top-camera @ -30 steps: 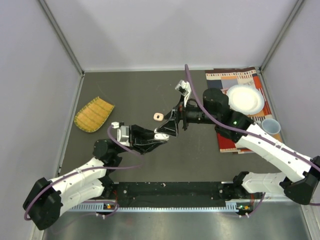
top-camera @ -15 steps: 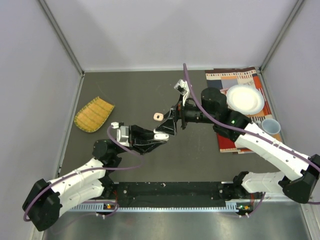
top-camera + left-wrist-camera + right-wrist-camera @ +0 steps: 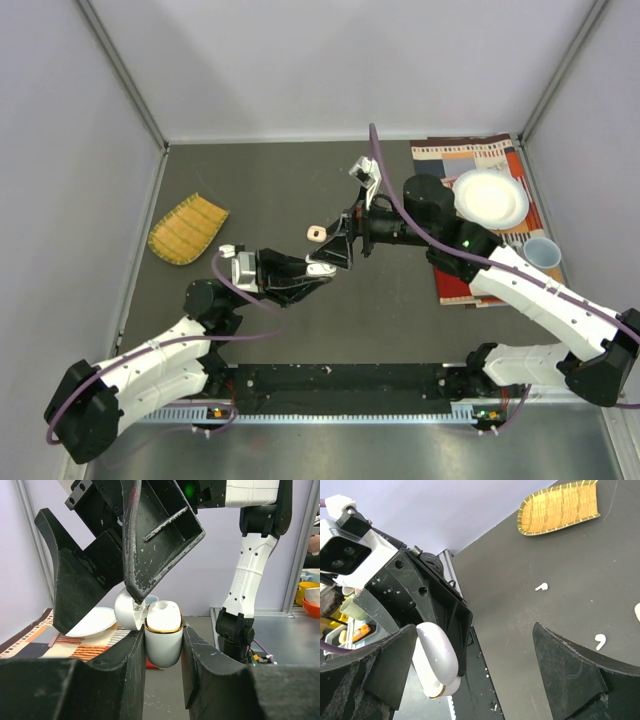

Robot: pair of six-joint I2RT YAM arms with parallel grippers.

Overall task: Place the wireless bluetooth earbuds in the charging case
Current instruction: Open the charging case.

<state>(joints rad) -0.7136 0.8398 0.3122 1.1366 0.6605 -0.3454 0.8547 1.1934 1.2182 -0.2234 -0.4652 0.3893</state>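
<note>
Above the desk [image 3: 270, 180], near its middle, my left tool [image 3: 163, 629] is clamped on the charging case [image 3: 162, 647], with one pad pressed to each side of the white body. The case stands upright between the pads and has a gold rim at its mouth. Its lid [image 3: 125, 611] is swung open and hangs beside the mouth. I cannot tell whether anything sits inside the case.

My right tool [image 3: 338, 250] stands wide and holds nothing. It faces the case from the opposite side. One finger [image 3: 150, 540] comes down over the case, its tip at the hinge between lid and body; contact cannot be confirmed. The other finger hangs beside the lid, apart from it.

Two white earbuds [image 3: 541, 586] [image 3: 600, 641] lie loose on the desk, well apart from the case and from each other. Both are on the side of the case toward the woven tray [image 3: 187, 229].

A small peach-coloured item [image 3: 316, 233] lies on the desk just beyond the case. On the other side of the case from the tray lies a patterned mat [image 3: 470, 160] carrying a white plate [image 3: 490, 198] and a cup [image 3: 541, 252].
</note>
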